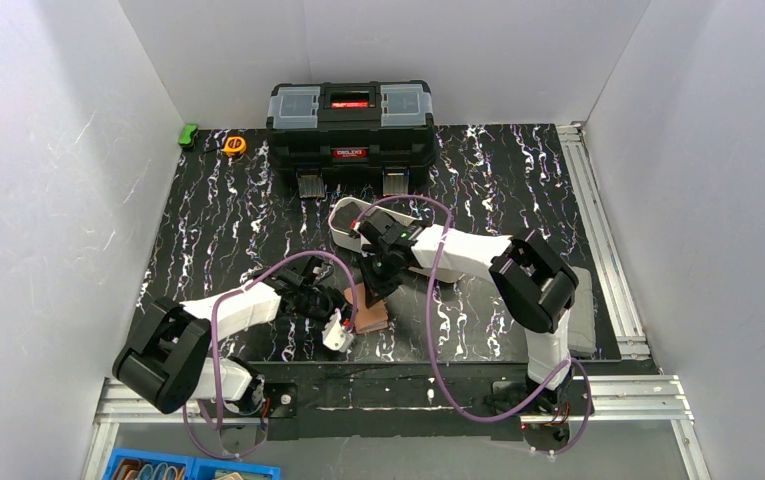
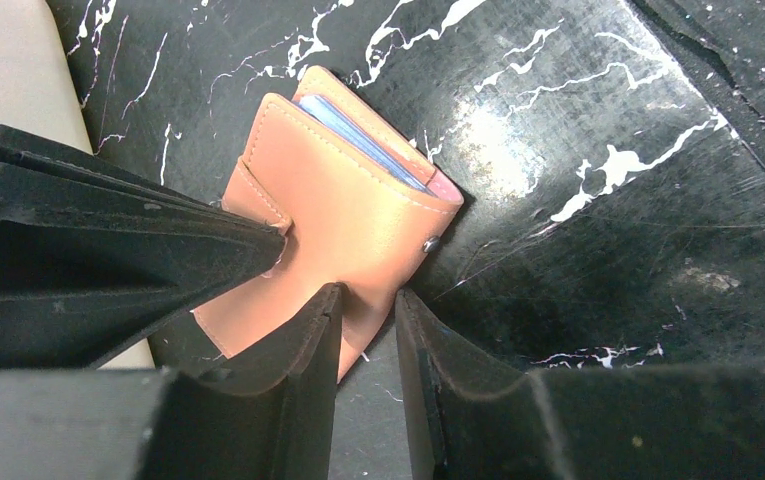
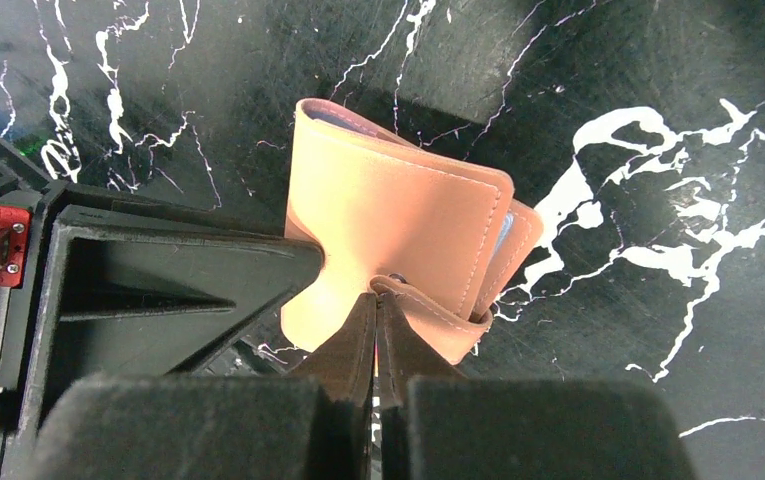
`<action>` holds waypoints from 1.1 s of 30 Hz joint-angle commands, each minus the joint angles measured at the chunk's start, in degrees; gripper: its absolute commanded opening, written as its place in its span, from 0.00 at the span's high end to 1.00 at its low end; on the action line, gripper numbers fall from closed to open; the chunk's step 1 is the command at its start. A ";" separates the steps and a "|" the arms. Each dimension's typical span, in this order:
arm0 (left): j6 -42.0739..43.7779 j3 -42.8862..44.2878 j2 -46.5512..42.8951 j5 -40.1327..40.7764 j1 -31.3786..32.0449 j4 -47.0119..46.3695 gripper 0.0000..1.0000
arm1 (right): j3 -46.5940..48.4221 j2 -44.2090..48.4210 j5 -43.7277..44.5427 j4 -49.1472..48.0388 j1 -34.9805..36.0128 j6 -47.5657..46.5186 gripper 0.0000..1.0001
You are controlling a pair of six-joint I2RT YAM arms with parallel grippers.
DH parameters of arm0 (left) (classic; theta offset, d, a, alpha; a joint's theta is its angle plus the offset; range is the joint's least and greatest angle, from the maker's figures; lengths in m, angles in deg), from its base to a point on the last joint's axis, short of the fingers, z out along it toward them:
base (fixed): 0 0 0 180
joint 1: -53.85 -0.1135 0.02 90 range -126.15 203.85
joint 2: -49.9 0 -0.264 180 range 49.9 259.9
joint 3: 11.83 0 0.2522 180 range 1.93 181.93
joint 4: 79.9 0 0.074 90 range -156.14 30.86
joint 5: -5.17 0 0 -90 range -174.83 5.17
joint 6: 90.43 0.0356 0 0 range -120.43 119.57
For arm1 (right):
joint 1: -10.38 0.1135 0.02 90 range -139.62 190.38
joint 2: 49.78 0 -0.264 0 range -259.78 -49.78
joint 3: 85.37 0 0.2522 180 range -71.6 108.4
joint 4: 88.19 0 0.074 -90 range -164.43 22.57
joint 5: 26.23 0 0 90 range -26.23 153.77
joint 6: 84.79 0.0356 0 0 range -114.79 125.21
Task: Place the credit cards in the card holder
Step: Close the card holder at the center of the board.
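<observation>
The card holder (image 1: 368, 316) is a tan leather wallet lying folded on the black marbled table between both arms. Pale blue credit cards (image 2: 360, 138) sit tucked inside it, with only their edges showing. My right gripper (image 3: 376, 298) is shut, its tips pinching the snap tab (image 3: 428, 305), which curls up off the wallet's face (image 3: 398, 215). My left gripper (image 2: 368, 305) stands slightly open at the wallet's near corner. One of its fingers (image 2: 308, 340) overlaps the leather (image 2: 348, 225) and the other sits at its edge, with bare table showing in the gap.
A black toolbox (image 1: 350, 125) stands at the back centre, with a white oval tray (image 1: 346, 218) just in front of it. A yellow tape measure (image 1: 235, 144) and a green object (image 1: 189, 134) lie at the back left. Grey walls enclose the table on three sides.
</observation>
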 commanded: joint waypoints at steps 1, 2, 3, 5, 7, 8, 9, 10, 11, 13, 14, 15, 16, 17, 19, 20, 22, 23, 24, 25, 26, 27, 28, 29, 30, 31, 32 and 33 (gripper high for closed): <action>0.56 -0.22 1.12 -5.43 1.06 3.30 0.75 | 0.94 -5.61 7.42 2.53 2.56 -0.86 0.99; 0.64 -0.23 1.18 -5.50 1.06 3.32 0.75 | 1.13 -6.02 7.74 2.64 2.85 -0.63 0.99; 0.65 -0.23 1.19 -5.55 1.14 3.30 0.75 | 0.97 -6.24 7.88 2.26 3.02 -0.29 0.99; 0.69 -0.23 1.16 -5.60 1.14 3.32 0.75 | -0.03 -6.22 8.30 0.80 3.11 0.65 0.99; 0.65 -0.10 1.27 -5.52 1.15 3.32 0.76 | -0.66 -6.54 9.17 0.03 3.13 1.21 0.99; 0.60 -0.06 1.33 -5.50 1.20 3.35 0.76 | -0.61 -7.00 9.52 -0.12 3.12 1.41 0.99; 0.64 0.03 1.42 -5.44 1.23 3.54 0.76 | -0.44 -7.49 9.77 -0.17 3.14 1.60 0.99; 0.70 0.07 1.50 -5.42 1.23 3.62 0.76 | -0.31 -8.30 9.85 -0.24 3.13 1.67 0.99; 0.68 0.18 1.61 -5.42 1.23 3.85 0.77 | -0.19 -8.92 9.83 -0.31 3.14 1.73 0.99; 0.88 0.36 1.77 -5.43 1.23 4.30 0.77 | 0.16 -10.38 9.23 -0.47 3.14 1.82 0.99; 1.05 0.49 1.97 -5.35 1.23 4.57 0.78 | 0.45 -11.17 8.95 -0.40 3.13 1.84 0.99; 1.08 0.62 2.16 -5.33 1.23 4.75 0.78 | 0.75 -11.86 8.72 -0.36 3.12 1.81 0.99; 1.07 0.74 2.35 -5.31 1.23 4.87 0.79 | 0.87 -12.53 8.37 -0.42 3.08 1.79 0.99; 1.16 0.93 2.62 -5.25 1.26 4.96 0.79 | 0.89 -13.15 8.14 -0.52 3.06 1.87 0.99; 1.35 1.19 3.08 -5.22 1.23 5.11 0.79 | 0.98 -14.22 7.69 -0.53 3.06 1.50 0.99; 1.47 1.32 3.22 -5.24 1.23 5.27 0.79 | 0.87 -14.58 7.60 -0.64 3.01 1.33 0.99; 2.71 1.44 3.27 -5.24 1.23 6.15 0.80 | 0.36 -15.09 7.14 -0.97 2.98 1.21 0.99; 3.31 1.44 3.16 -5.29 1.28 6.47 0.80 | -0.26 -15.23 6.85 -1.42 2.90 1.19 0.99; 3.46 1.36 2.88 -5.39 1.22 6.69 0.80 | -0.84 -15.39 6.63 -1.80 2.86 1.19 0.99; 3.48 1.40 2.65 -5.54 1.23 7.10 0.80 | -1.51 -15.43 6.51 -2.11 2.83 1.21 0.99; 3.66 1.43 2.35 -5.63 1.23 7.44 0.80 | -2.29 -15.53 6.44 -2.38 2.80 1.17 0.99; 3.78 1.44 2.08 -5.77 1.23 7.73 0.80 | -3.45 -15.58 6.35 -2.66 2.79 1.16 0.99; 3.85 1.37 1.84 -5.77 1.31 7.97 0.80 | -4.29 -15.55 6.18 -2.75 2.78 1.32 0.99; 3.94 1.24 1.68 -5.78 1.32 8.12 0.80 | -5.16 -15.55 5.97 -2.69 2.79 1.46 0.99; 4.21 1.12 1.50 -5.73 1.32 8.21 0.80 | -5.85 -15.62 5.57 -2.72 2.77 1.50 0.99; 4.35 0.95 1.35 -5.65 1.32 8.27 0.80 | -6.37 -15.56 5.38 -2.45 2.75 1.44 0.99; 4.60 0.79 1.31 -5.60 1.32 8.29 0.80 | -6.54 -15.62 5.36 -1.94 2.79 1.40 0.99; 4.84 0.68 1.23 -5.53 1.32 8.32 0.80 | -6.53 -15.66 5.37 -1.43 2.79 1.32 0.99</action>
